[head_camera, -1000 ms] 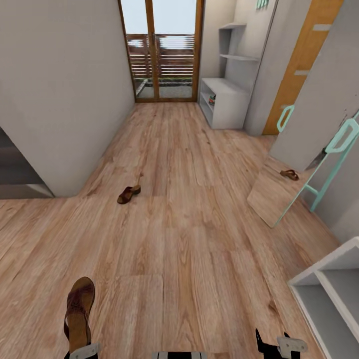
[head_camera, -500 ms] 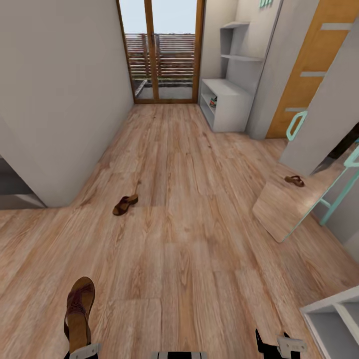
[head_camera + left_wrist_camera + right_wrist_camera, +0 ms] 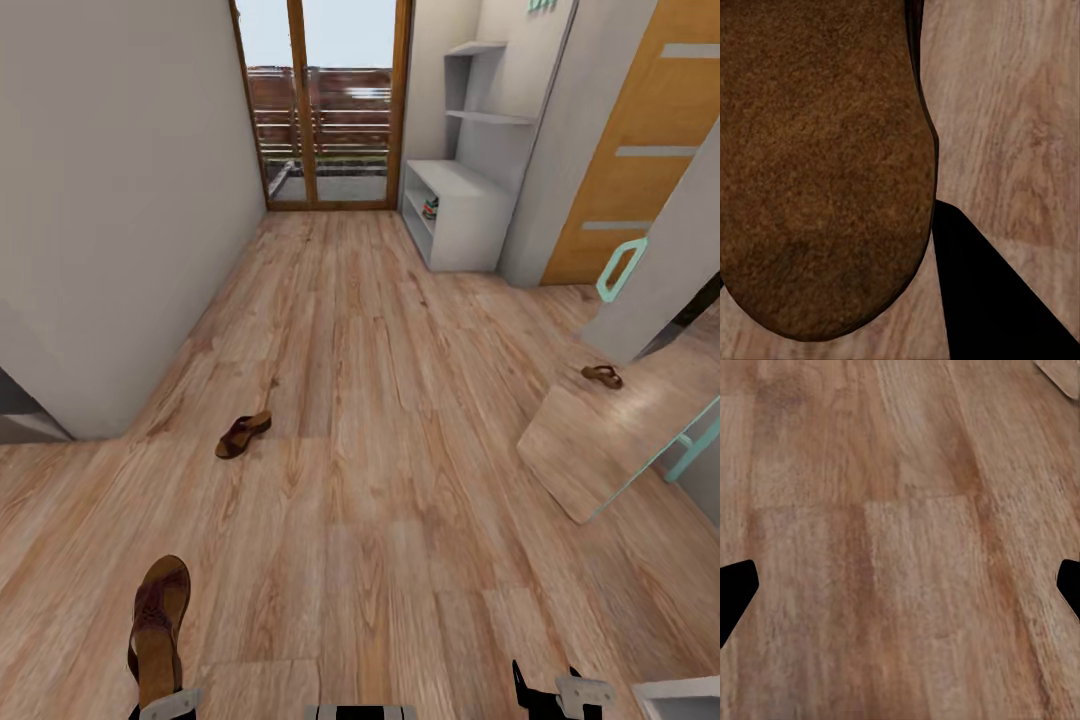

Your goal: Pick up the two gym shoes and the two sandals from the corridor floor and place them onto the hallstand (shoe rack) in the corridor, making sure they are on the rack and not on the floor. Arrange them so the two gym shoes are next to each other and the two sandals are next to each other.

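My left gripper (image 3: 160, 702) sits at the bottom left of the head view, shut on a brown sandal (image 3: 158, 625) that points away from me. In the left wrist view the sandal's sole (image 3: 817, 165) is close up beside one dark finger (image 3: 990, 300). The second sandal (image 3: 243, 435) lies on the wood floor (image 3: 380, 480) ahead and to the left. The light-grey hallstand (image 3: 470, 215) stands at the far right by the glass door. A small green-and-red item (image 3: 430, 208) rests on its shelf, too small to identify. My right gripper (image 3: 545, 692) is open over bare floor (image 3: 900, 585).
A leaning mirror (image 3: 620, 440) with a turquoise frame stands at the right and reflects a sandal (image 3: 602, 376). An orange door (image 3: 640, 150) is behind it. A grey wall (image 3: 110, 200) runs along the left. A glass door (image 3: 330, 100) closes the corridor's far end.
The whole head view has shifted, so the camera moved: the floor sandal and the mirror sit lower and the white shelf corner at lower right has nearly left the picture. Both grippers look unchanged.
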Controlling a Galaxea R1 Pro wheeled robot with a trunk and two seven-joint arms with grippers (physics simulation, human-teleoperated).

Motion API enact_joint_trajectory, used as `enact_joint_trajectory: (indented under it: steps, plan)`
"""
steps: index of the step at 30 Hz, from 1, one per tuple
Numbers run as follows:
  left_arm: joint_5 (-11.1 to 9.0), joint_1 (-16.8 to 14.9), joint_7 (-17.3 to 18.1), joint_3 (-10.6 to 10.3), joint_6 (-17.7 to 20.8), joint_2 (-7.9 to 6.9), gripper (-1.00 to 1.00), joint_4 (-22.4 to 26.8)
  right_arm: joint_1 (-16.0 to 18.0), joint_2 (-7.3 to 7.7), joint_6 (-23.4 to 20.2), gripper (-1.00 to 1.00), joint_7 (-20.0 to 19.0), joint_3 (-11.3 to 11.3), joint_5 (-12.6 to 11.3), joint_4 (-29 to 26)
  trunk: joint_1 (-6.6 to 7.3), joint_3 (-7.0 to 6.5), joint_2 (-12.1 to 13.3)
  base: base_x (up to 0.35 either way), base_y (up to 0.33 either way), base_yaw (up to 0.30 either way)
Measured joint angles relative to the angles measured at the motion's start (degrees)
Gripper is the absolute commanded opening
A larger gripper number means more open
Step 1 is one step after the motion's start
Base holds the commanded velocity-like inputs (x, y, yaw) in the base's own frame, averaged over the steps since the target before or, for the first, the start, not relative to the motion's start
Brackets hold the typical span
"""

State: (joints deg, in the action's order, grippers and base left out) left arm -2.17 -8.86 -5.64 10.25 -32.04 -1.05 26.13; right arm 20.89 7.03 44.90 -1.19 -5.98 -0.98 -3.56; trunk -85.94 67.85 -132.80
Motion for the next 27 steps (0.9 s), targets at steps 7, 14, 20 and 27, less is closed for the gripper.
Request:
enact_joint_trajectory:
  steps: [7, 14, 20, 27]
  plan:
    - [0.06, -0.03, 0.0, 0.0, 0.0, 0.0, -1.0, 0.0, 0.0, 0.0, -0.01, 1.0, 0.0, 0.0, 0.0, 0.0, 0.0, 0.0, 0.0, 0.34, 0.0, 0.0]
    - [0.05, -0.03, 0.0, 0.0, 0.0, 0.0, -1.0, 0.0, 0.0, 0.0, 0.02, 1.0, 0.0, 0.01, 0.0, 0.0, 0.0, 0.0, 0.0, 0.34, 0.0, 0.0]
    - [0.06, 0.0, 0.0, 0.0, 0.0, 0.0, -1.0, 0.0, 0.0, 0.0, 0.01, 1.0, 0.02, 0.0, 0.0, 0.0, 0.0, 0.0, 0.0, 0.34, 0.0, 0.0]
    - [0.03, 0.0, 0.0, 0.0, 0.0, 0.0, -1.0, 0.0, 0.0, 0.0, 0.01, 1.0, 0.07, 0.0, 0.0, 0.0, 0.0, 0.0, 0.0, 0.34, 0.0, 0.0]
